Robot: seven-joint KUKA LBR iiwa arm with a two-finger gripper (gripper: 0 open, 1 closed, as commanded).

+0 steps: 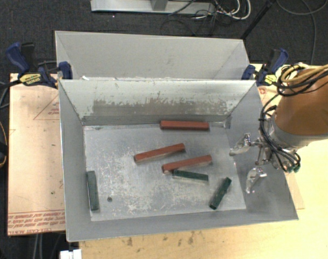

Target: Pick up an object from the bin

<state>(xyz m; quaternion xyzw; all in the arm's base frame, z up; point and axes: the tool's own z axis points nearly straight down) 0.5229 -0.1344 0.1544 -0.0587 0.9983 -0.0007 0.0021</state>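
Left of gripper (248, 164), dark green bar (220, 193)

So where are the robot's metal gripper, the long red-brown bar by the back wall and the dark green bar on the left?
metal gripper (243, 168): camera view, midway between its fingertips.
long red-brown bar (184, 125): camera view, middle of its top face.
dark green bar (92, 190): camera view, middle of its length.

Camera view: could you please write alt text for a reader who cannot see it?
The arm's end effector hangs open and empty by the right wall of a grey metal bin. Three red-brown bars and three dark green bars lie on its floor; one green bar is closest to it.
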